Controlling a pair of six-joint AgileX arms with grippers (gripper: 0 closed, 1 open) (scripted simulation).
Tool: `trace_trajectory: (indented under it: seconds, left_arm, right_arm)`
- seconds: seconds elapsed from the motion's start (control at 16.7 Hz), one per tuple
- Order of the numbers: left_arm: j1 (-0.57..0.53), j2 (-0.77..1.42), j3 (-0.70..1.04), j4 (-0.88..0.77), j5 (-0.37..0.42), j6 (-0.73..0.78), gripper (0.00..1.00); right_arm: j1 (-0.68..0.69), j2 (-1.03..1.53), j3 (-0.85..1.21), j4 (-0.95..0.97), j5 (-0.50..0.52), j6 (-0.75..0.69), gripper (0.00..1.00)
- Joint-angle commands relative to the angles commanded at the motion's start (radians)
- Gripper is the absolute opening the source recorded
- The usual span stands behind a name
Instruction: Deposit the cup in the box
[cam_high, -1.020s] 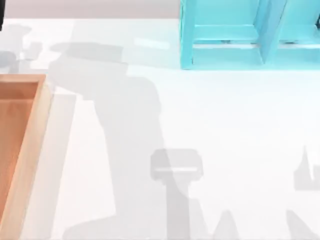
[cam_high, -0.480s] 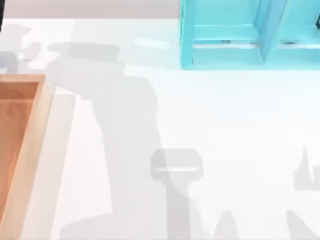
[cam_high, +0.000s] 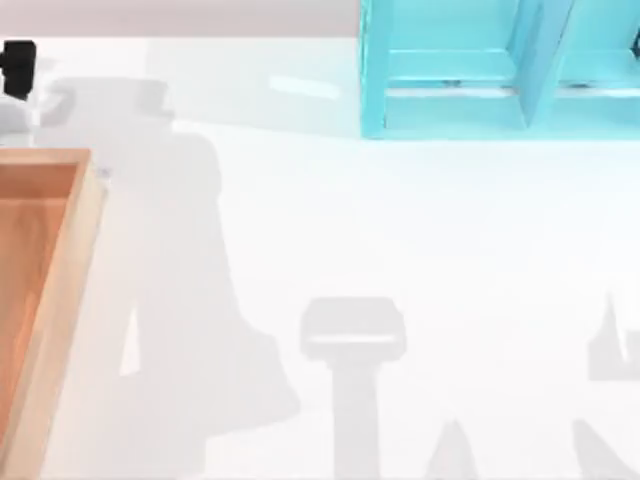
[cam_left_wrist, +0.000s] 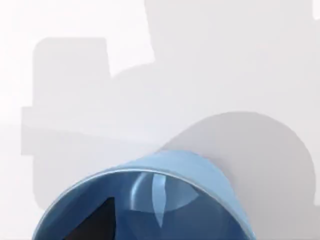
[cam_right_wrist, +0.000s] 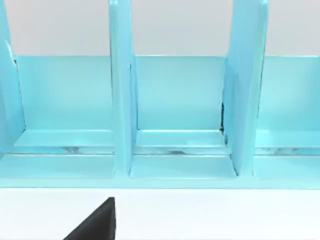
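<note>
Sitting close at left gripper (cam_left_wrist: 95, 222): blue cup (cam_left_wrist: 150, 200), mouth toward wrist cam, over table (cam_left_wrist: 225, 60). Box (cam_high: 60, 260) at table's left edge, bare wood inside. Right gripper (cam_right_wrist: 95, 220) faces turquoise frame (cam_right_wrist: 175, 100). Can't tell either grip state.

A white table (cam_high: 450, 250), crossed by soft grey shadows, bears a turquoise compartmented frame (cam_high: 450, 110).

No text, label, brand, number or sign can be read in any of the views. The surfaces that could carry writing are all plain: the wooden box (cam_high: 60, 260), the turquoise frame (cam_high: 450, 70) and the white table (cam_high: 420, 260).
</note>
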Motion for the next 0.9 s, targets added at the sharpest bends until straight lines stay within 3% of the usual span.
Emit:
trace_trajectory:
  seconds: [0.36,0.9]
  left_arm:
    - [-0.003,0.051,0.048,0.008,0.0,-0.003,1.0]
    - [-0.003,0.051,0.048,0.008,0.0,-0.003,0.32]
  right_arm:
    - [0.0,0.0,0.0,0.0,0.0,0.0,1.0]
    - [0.0,0.0,0.0,0.0,0.0,0.0,1.0]
